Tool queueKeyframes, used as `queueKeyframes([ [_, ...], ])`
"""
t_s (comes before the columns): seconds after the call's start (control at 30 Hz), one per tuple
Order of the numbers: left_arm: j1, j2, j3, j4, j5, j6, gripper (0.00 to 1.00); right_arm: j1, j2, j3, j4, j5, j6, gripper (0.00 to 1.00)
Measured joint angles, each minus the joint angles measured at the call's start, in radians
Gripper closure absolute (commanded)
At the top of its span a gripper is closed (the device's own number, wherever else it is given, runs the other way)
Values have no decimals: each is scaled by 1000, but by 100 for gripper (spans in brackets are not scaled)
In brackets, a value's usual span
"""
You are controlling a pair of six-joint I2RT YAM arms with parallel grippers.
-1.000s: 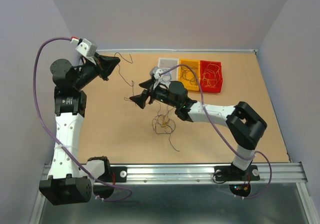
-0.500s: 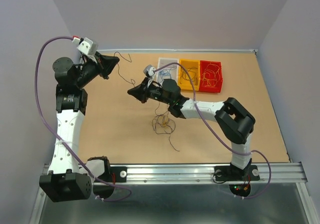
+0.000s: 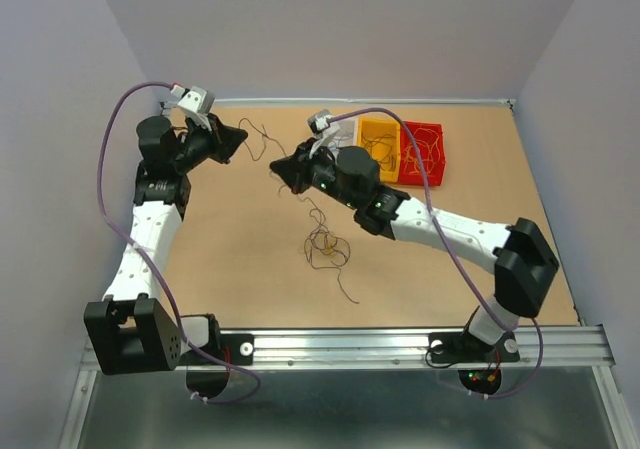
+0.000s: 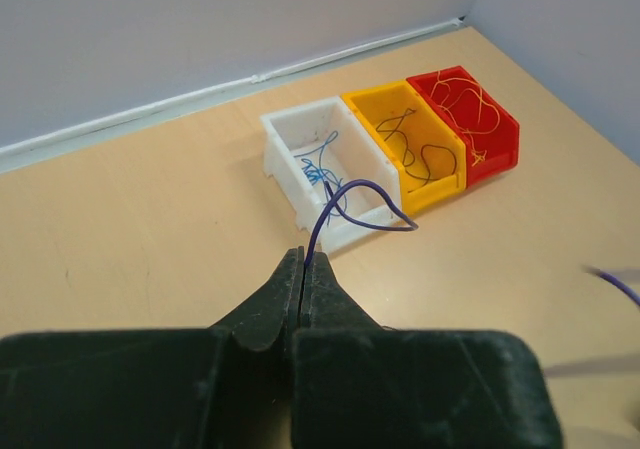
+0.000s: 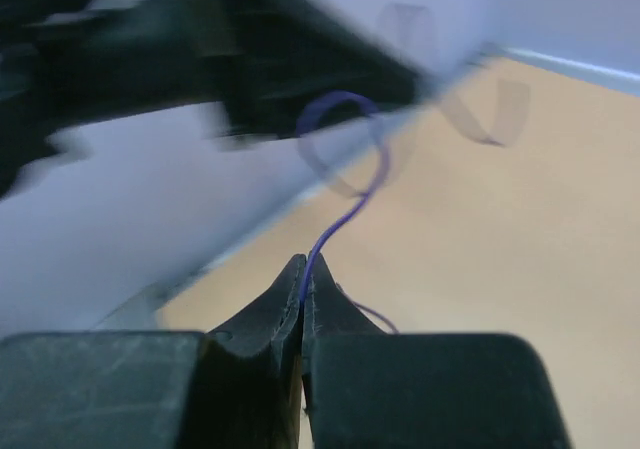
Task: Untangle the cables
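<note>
One thin blue cable (image 4: 326, 209) runs between both grippers, above the table. My left gripper (image 4: 303, 260) is shut on one end of it; from the tips the strand rises and loops in front of the white bin (image 4: 290, 144). My right gripper (image 5: 304, 266) is shut on the same blue cable (image 5: 345, 212), which curls up toward the blurred left arm. In the top view the left gripper (image 3: 240, 135) and right gripper (image 3: 276, 167) face each other at the back left, with the dark strand (image 3: 262, 133) between them. A small tangle of cables (image 3: 326, 247) lies mid-table.
Three bins stand in a row at the back: white with blue strands, yellow (image 3: 378, 134) with dark strands, red (image 3: 424, 152) with yellow strands. The right arm hides most of the white bin from above. A loose dark strand (image 3: 346, 288) trails toward the table's front edge.
The right gripper went from open to shut, on the blue cable, and moved toward the back. The left arm swung its gripper slightly right, still shut.
</note>
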Motion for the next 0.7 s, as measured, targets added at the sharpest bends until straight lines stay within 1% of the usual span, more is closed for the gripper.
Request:
queueKeyframes([
  [0.03, -9, 4, -6, 7, -5, 1, 100, -21, 34, 24, -64, 143, -2, 100],
  [0.1, -32, 10, -7, 16, -16, 6, 100, -46, 119, 75, -158, 296, -5, 100],
  [0.13, -44, 10, -7, 21, -23, 8, 100, -65, 166, 87, -246, 346, -10, 99],
  [0.17, -60, 10, -7, 25, -30, 14, 100, -80, 191, 84, -274, 343, -12, 99],
  [0.23, -90, 10, -8, 37, -42, 25, 100, -98, 187, 3, -259, 180, -6, 99],
  [0.27, -101, 10, -10, 42, -46, 29, 100, -98, 169, -48, -225, 60, 15, 99],
  [0.33, -119, 8, -21, 54, -54, 36, 100, -85, 129, -92, -203, -67, 31, 99],
  [0.4, -124, 8, -31, 58, -63, 39, 100, -66, 69, -110, -208, -53, 31, 99],
  [0.47, -124, 8, -43, 61, -68, 40, 100, -38, -3, -109, -206, 46, 19, 100],
  [0.53, -128, 7, -50, 64, -67, 43, 100, -38, -45, -109, -194, 121, 7, 99],
  [0.6, -137, 7, -53, 64, -56, 56, 100, -45, -61, -116, -169, 140, -2, 99],
  [0.7, -162, 6, -58, 69, -27, 70, 100, -56, -80, -170, -111, 142, -9, 100],
])
